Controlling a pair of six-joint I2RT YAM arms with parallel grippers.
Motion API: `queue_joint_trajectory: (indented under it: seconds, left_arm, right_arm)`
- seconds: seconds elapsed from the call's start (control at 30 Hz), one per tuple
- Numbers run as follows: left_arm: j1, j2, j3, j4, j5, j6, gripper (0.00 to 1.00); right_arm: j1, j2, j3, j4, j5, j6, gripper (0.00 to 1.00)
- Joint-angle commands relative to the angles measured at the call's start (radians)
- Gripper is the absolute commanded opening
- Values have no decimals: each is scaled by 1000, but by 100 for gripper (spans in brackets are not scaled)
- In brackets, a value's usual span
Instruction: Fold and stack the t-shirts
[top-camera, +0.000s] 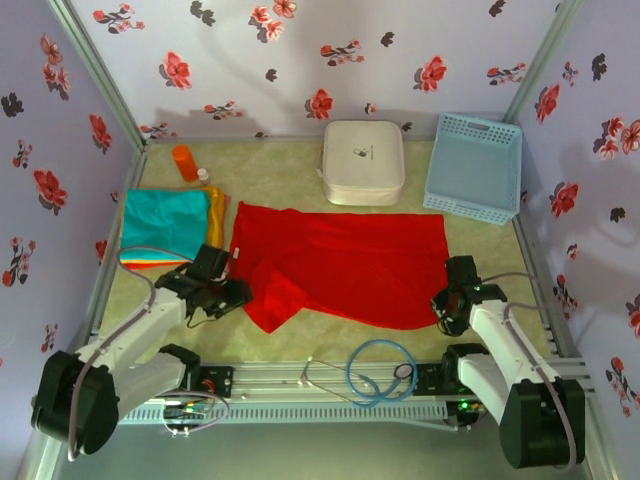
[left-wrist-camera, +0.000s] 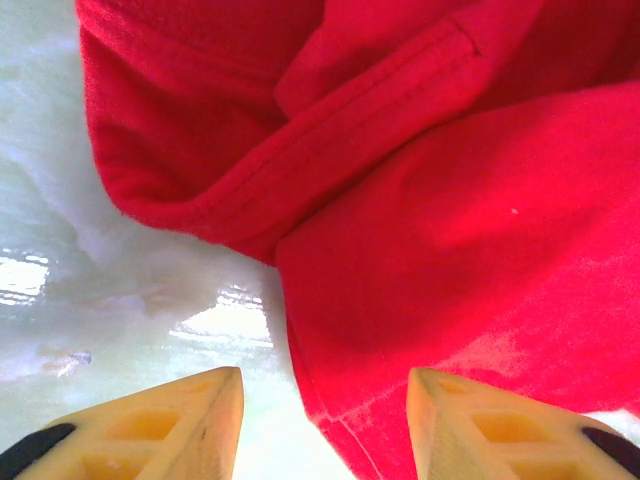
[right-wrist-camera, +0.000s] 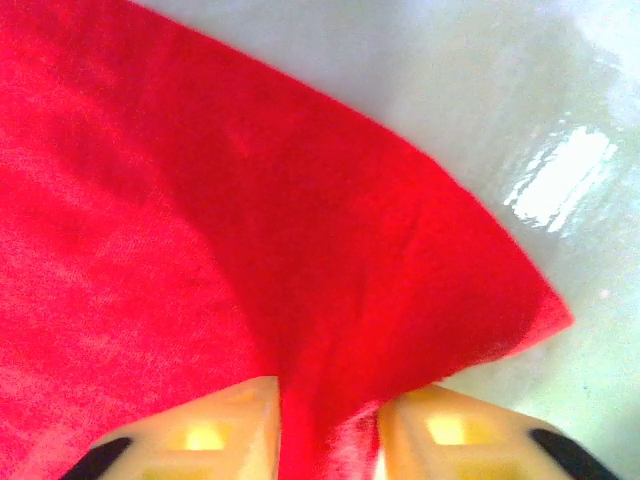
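The large red t-shirt (top-camera: 350, 260) lies spread across the middle of the table, its left part rumpled with a folded sleeve (left-wrist-camera: 330, 130). My left gripper (top-camera: 235, 290) (left-wrist-camera: 325, 420) is open at the shirt's lower left, and a hemmed edge of red cloth (left-wrist-camera: 450, 250) lies between its spread fingers. My right gripper (top-camera: 445, 300) (right-wrist-camera: 328, 430) is at the shirt's lower right corner, closing on a bunched fold of the red cloth (right-wrist-camera: 200, 200). A folded teal t-shirt (top-camera: 165, 222) rests at the left on a yellow-orange one (top-camera: 217, 215).
A white rounded case (top-camera: 363, 160) and a light blue lattice basket (top-camera: 475, 165) stand at the back right. An orange bottle (top-camera: 186, 162) lies at the back left. A blue cable loop (top-camera: 375, 365) hangs over the front rail between the arm bases.
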Motion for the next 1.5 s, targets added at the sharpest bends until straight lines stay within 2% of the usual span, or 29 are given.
queue_joint_trajectory:
  seconds: [0.0,0.1,0.3,0.57,0.7,0.93,1.07,1.47]
  left_arm:
    - [15,43,14,20,-18,-12,45]
    - [18,77,23,48,-25,-8,43]
    - [19,157,47,99,-26,1,42]
    - [19,190,40,148,-29,-3,37]
    - [19,200,39,159,-32,-2,31]
    - [19,211,31,167,-32,0,15]
    - [19,162,37,123,-35,-7,0]
    - [18,-132,140,-220,-44,-13,0]
  right_arm:
    - [5,-15,-26,18,40,-2,26]
    - [5,-10,-27,24,39,-1,23]
    - [5,10,-31,40,30,-1,7]
    - [5,-8,-34,34,34,4,1]
    - [4,-23,-38,33,30,8,1]
    - [3,-56,-36,17,33,15,1]
    - [-7,-63,-17,-8,40,-3,1]
    - [-51,-93,48,-98,-62,-15,1]
